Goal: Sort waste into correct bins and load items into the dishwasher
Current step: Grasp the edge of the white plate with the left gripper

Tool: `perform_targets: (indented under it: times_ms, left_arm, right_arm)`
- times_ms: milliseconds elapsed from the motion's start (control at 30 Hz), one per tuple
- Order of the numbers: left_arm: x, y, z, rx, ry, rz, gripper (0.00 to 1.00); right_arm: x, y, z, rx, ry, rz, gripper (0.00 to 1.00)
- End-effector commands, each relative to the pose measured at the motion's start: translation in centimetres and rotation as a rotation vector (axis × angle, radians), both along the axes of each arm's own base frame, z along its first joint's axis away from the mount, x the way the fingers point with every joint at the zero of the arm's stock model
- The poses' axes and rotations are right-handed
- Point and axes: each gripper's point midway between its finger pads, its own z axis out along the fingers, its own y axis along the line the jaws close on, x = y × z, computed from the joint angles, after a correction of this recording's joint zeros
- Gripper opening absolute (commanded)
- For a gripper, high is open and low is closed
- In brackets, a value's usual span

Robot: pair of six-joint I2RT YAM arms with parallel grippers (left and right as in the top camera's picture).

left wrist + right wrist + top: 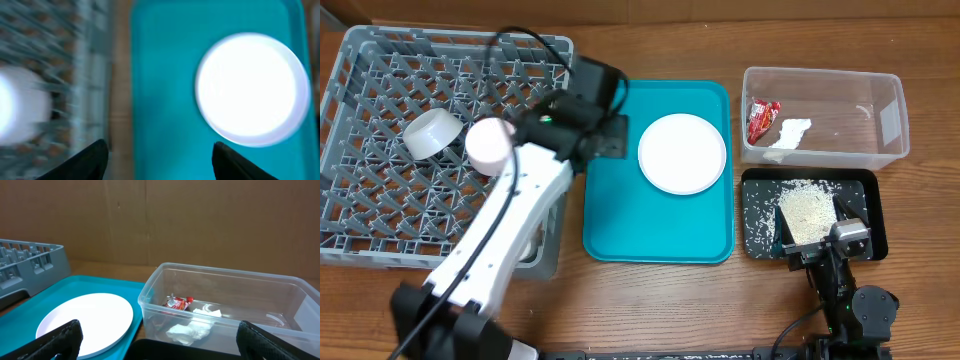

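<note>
The round white plate (682, 152) is seen flat on the teal plastic serving tray (620, 220), just right of the left claw (160, 159), which is spread and empty. The right claw (162, 342), likewise released, is judged farther off.

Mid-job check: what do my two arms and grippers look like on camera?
Left arm: long white link, black joints and wrist, a small green light near the wrist, a black cable looping above. Right arm: black and thinner, with a grey box at its wrist. Left gripper and right gripper both have matte black fingers. No markings legible.
</note>
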Motion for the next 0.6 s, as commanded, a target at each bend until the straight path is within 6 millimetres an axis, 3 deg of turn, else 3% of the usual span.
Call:
perform_targets:
  times_ms: [0, 100, 233, 400, 567]
  left_arm:
    - [-1.4, -4.0, -4.1, -0.096, 0.153, -0.009, 0.67]
    - [-1.1, -5.4, -7.0, -0.07, 0.192, -0.027, 0.67]
    - [-0.5, -5.9, -10.6, -0.077, 0.252, 0.068, 0.62]
    - [1.0, -6.1, -12.2, -0.089, 0.236, 0.093, 0.61]
    - [2.7, -5.5, -14.2, -0.101, 0.226, 0.144, 0.5]
  right_arm:
    - [0.0, -0.2, -0.2, 0.0, -0.005, -0.006, 1.0]
    - [0.0, -0.2, -0.2, 0.0, -0.005, -0.006, 1.0]
    - [0.0, -0.2, -0.2, -0.001, -0.005, -0.006, 1.0]
    - [0.0, -0.2, -0.2, 0.0, -0.005, -0.006, 1.0]
    - [0.0, -0.2, -0.2, 0.0, -0.005, -0.006, 1.0]
